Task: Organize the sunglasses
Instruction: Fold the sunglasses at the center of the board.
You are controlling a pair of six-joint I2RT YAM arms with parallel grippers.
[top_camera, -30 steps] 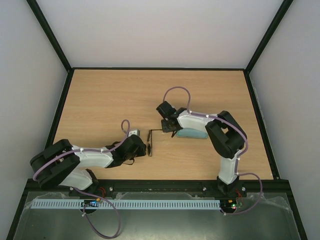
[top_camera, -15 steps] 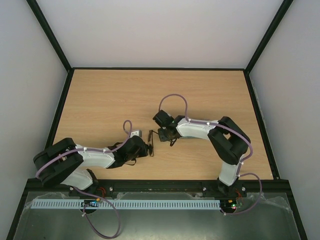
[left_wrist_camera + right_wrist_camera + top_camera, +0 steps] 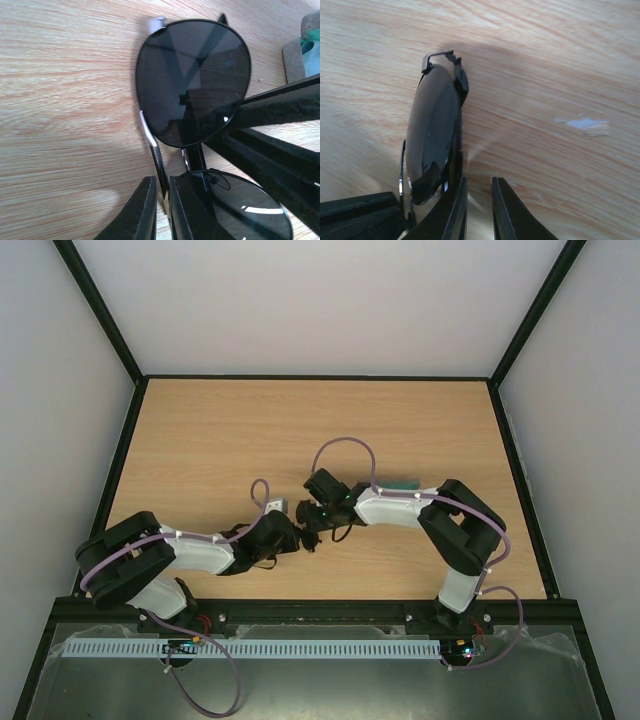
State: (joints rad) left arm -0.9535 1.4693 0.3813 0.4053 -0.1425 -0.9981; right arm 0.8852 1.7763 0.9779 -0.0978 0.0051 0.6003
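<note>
Two lenses stack top to bottom in the left wrist view. The sunglasses (image 3: 195, 82) run long axis from upper centre to lower right, and the frame edge cuts off the lower lens. In the top view they sit low-centre on the table (image 3: 65, 100), mostly buried between both grippers. Left gripper (image 3: 162, 178) pinches the thin frame by the bridge. Right gripper (image 3: 479, 181) has its fingers nearly together with a slim slit; can't tell if anything's in it. Right wrist view shows one lens edge-on. Grey case (image 3: 292, 62) is clipped at upper right.

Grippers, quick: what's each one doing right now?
Left gripper: closed on the sunglasses frame.
Right gripper: nearly closed; nothing visible between its fingers.
</note>
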